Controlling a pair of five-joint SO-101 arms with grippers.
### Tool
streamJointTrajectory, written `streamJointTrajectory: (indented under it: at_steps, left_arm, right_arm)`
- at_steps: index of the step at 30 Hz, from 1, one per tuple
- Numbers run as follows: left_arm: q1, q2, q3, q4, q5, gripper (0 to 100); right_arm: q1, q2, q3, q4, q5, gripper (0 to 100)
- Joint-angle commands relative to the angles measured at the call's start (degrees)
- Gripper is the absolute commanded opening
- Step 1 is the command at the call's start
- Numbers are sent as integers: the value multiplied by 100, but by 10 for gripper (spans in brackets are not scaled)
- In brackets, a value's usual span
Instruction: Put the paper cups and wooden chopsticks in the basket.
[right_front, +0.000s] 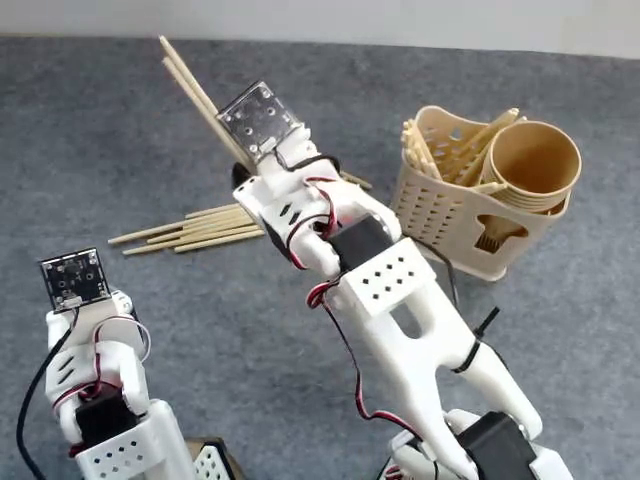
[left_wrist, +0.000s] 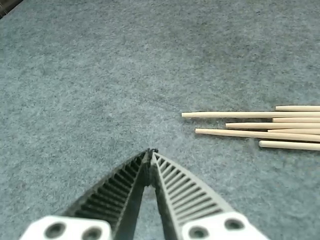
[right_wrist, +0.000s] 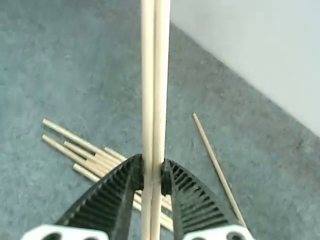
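Wooden chopsticks, a held pair (right_wrist: 154, 75), are clamped between the closed fingers of the right gripper (right_wrist: 151, 172). In the high view this held pair (right_front: 195, 95) runs from the gripper toward the upper left of the frame, and the free ends stand over the grey mat (right_front: 100, 140).

The basket (right_front: 440, 215) is on the opposite side, at the right of the frame. The paper cups (right_front: 535, 160) are already stacked inside it, with several chopsticks beside them. So the long axis of the pair points away from the basket. It seems the right arm must swing to the right and also turn the sticks, so that one end can go down into the open top next to the cups.

A loose pile (right_front: 190, 232) of chopsticks lies flat on the mat at the left of the right arm, with its axis almost across the frame. One single chopstick (right_wrist: 215, 160) lies apart from this pile.

The left gripper (left_wrist: 150, 154) is closed and holds nothing. It hangs over bare mat at the lower left, near the thin ends of the pile. The right arm is clearly the nearer one to the basket, and the left arm is the nearer one to the free ends of the pile.
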Motion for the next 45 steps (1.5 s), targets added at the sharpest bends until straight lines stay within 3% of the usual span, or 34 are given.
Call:
streamJointTrajectory:
  at_steps: [1,18,24,33,39,45]
  left_arm:
    - [-13,-13,-31,-105,-26,11]
    - [136,-13,-31,-105,-35,11]
    - [136,-13,-31,-105,-35,11]
    - [127,-13,-31,-105,-35,11]
    - [127,-13,-31,-105,-35,11]
    - [136,-13,-31,-105,-35,11]
  right_arm:
    - [66,-295,-242,-391,-53,5]
    - [-40,-295,-1745,-382,-132,5]
    - [585,-365,-2193,-347,-132,5]
    - [1253,-1604,-2229,629,-123,5]
    - [2360,-1675,-2185,119,-158,5]
    - [2923,-1525,-1534,-822,-158,5]
